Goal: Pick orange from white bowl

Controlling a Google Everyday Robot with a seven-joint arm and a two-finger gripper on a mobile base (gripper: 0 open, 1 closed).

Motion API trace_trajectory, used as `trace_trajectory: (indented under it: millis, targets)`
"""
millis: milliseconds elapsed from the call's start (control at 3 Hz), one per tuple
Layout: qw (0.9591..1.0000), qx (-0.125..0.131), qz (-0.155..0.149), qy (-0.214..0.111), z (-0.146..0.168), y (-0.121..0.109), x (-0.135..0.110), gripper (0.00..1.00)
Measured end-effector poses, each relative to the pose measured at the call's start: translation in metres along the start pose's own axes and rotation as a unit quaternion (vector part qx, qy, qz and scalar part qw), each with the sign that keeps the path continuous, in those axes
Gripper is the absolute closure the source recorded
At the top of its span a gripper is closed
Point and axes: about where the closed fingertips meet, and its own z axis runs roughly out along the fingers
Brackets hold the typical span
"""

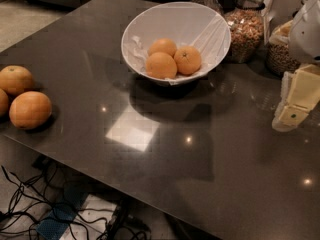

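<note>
The white bowl (200, 21) stands at the back middle of the dark table, lined with crumpled white paper. Three small oranges lie in it. The orange (187, 60) with a small dark stem dot is the right one; two similar ones (161, 65) (163, 47) lie to its left. My gripper (294, 104), with pale yellow fingers, hangs at the right edge of the camera view, well right of the bowl and above the table. Nothing shows between its fingers.
Bigger, paler oranges (30, 109) (15, 79) lie at the table's left edge. Glass jars of nuts (245, 31) and other containers (280, 54) stand behind and right of the bowl. Cables (30, 209) lie on the floor below the table's front edge.
</note>
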Motion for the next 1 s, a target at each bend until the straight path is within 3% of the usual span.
trace_trajectory:
  millis: [333,667,1000]
  targets:
    - [1.0,0.0,0.0,0.0,0.0,0.0,0.0,0.0]
    - [0.9998,0.006,0.002,-0.021,0.003,-0.014,-0.004,0.0]
    - [0.9973,0.008,-0.004,-0.073,0.011,-0.035,-0.015,0.0]
